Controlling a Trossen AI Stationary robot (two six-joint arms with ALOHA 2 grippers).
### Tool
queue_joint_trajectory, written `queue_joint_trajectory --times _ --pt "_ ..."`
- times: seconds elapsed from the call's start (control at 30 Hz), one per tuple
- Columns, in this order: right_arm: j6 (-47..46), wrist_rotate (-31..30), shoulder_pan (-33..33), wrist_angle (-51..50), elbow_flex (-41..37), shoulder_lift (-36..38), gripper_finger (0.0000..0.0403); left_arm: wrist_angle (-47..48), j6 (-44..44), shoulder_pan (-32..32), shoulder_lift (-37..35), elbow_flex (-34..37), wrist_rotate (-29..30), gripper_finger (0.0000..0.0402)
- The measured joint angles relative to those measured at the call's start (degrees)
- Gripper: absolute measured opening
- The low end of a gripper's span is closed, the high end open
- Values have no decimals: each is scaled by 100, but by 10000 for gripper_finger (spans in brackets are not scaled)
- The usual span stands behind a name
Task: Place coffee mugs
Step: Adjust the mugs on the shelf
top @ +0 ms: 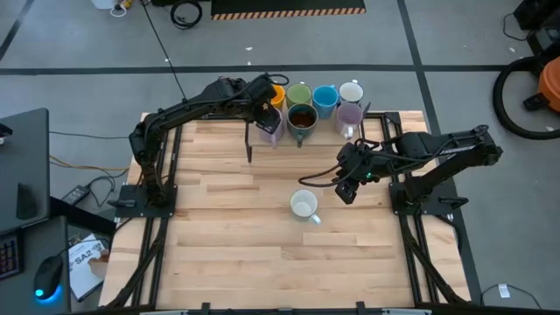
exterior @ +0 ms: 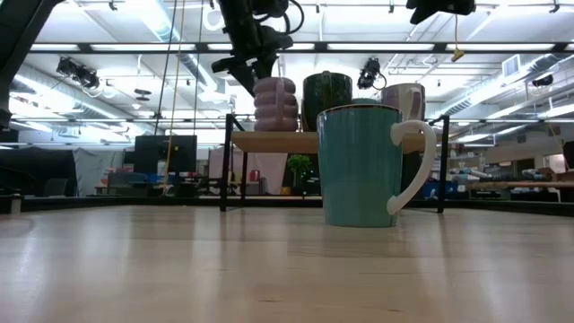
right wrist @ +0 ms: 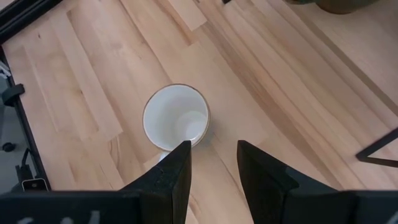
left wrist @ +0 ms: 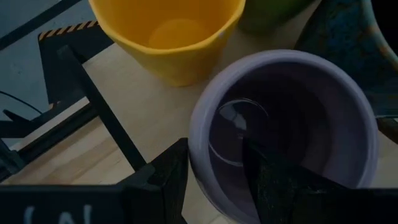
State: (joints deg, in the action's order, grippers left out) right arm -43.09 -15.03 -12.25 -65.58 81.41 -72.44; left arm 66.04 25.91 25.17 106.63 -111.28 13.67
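From above I count eight mugs, all upright with mouths upward. Seven stand on the raised shelf (top: 262,140) at the table's far edge: an orange mug (top: 276,94), a green mug (top: 299,94), a blue mug (top: 325,98) and a white mug (top: 351,92) in the back row, and a lilac mug (top: 268,122), a dark green mug (top: 302,118) and a second lilac mug (top: 349,115) in front. The eighth, a teal mug with a white interior (top: 304,206), stands alone near the middle of the wooden table (top: 219,245), its handle toward the near right corner. My left gripper (top: 265,112) reaches across to the shelf's left end, its arm stretched out from the left base; its wrist view shows one finger (left wrist: 273,186) inside the first lilac mug and the other outside, closing on the rim. My right gripper (top: 348,188) hovers just right of the teal mug, its arm bent inward from the right base, its fingers (right wrist: 171,177) parted and holding nothing.
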Motion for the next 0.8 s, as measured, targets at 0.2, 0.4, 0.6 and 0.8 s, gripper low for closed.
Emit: queue_joint_trajectory --times 0.2,0.4,0.6,0.8 --pt "-3 13 0 2 0 0 135 0 -2 0 0 0 2 122" --pt "-15 15 0 2 0 0 135 -1 16 0 -2 0 4 87" --pt "10 16 0 4 0 0 135 13 89 0 -7 0 6 49" --pt "22 37 0 22 0 0 135 28 205 0 -9 2 -43 43"
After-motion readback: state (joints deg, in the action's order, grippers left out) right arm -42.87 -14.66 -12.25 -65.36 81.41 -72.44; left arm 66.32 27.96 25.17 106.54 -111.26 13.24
